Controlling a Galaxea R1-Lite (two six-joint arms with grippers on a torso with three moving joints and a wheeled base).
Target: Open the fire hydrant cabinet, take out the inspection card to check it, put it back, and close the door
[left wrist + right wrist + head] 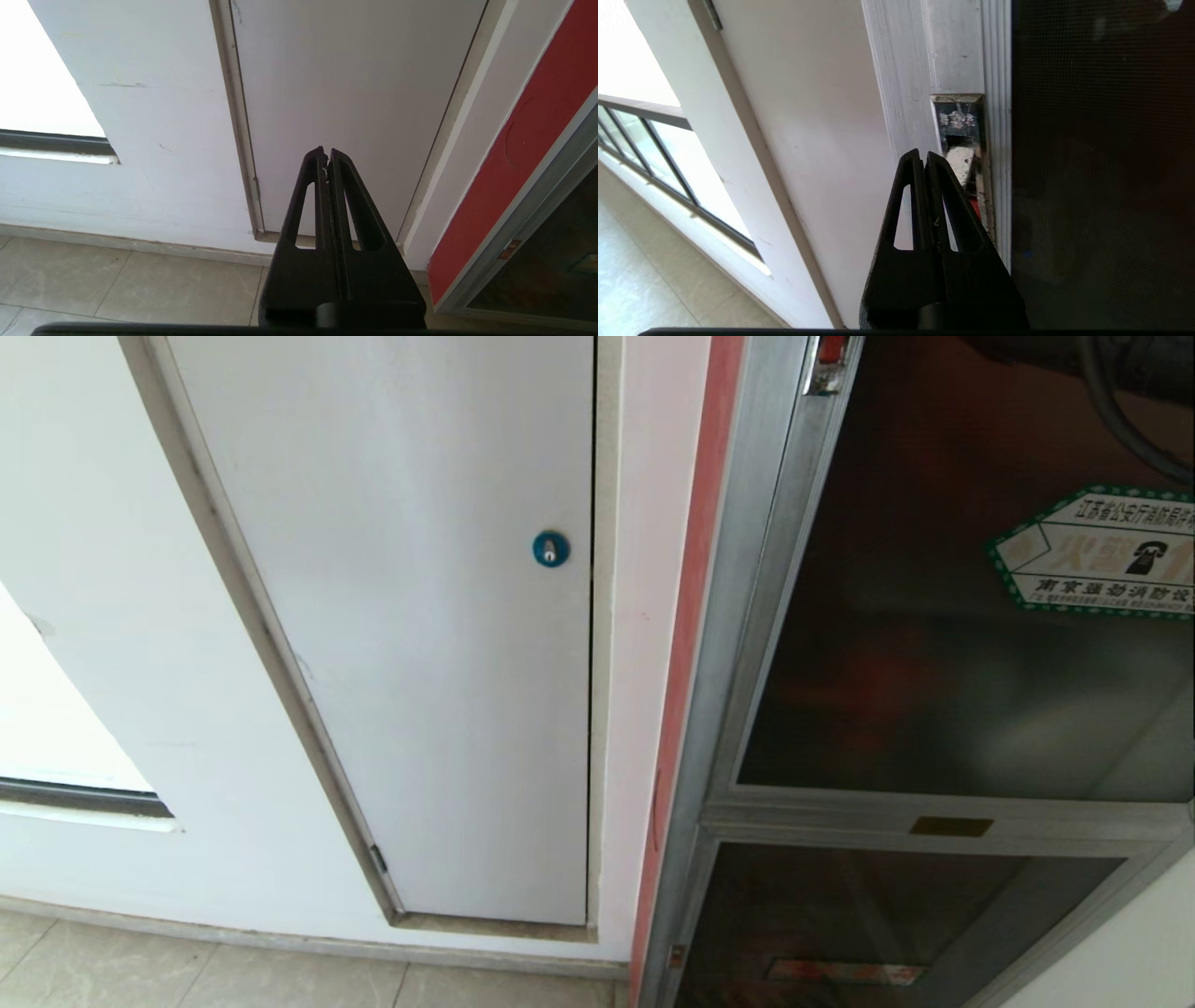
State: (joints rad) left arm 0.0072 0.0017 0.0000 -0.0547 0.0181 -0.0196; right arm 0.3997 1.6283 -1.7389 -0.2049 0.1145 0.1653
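The left gripper hangs low with its fingers pressed together on nothing, aimed at the bottom of the plain white panel, which carries a blue round lock. A window sill lies off to that gripper's left, tiled floor beneath it, and the red edge strip of the fire hydrant cabinet stands well off to its right.

The right gripper is raised at the cabinet's silver aluminium upright, fingers likewise closed and empty. Its tips sit just beside a small rectangular latch recess cut into the frame, the recess slightly beyond and to the right of the tips; whether they touch the metal cannot be told. A bit of red shows in the gap below the recess.

The door, dark tinted glass in its silver frame, lies immediately right of this gripper and looks closed against the frame. Its green-edged hexagonal sticker with Chinese text and a phone icon sits further right. Below it is a smaller dark glass panel. The inspection card is not visible through the glass.
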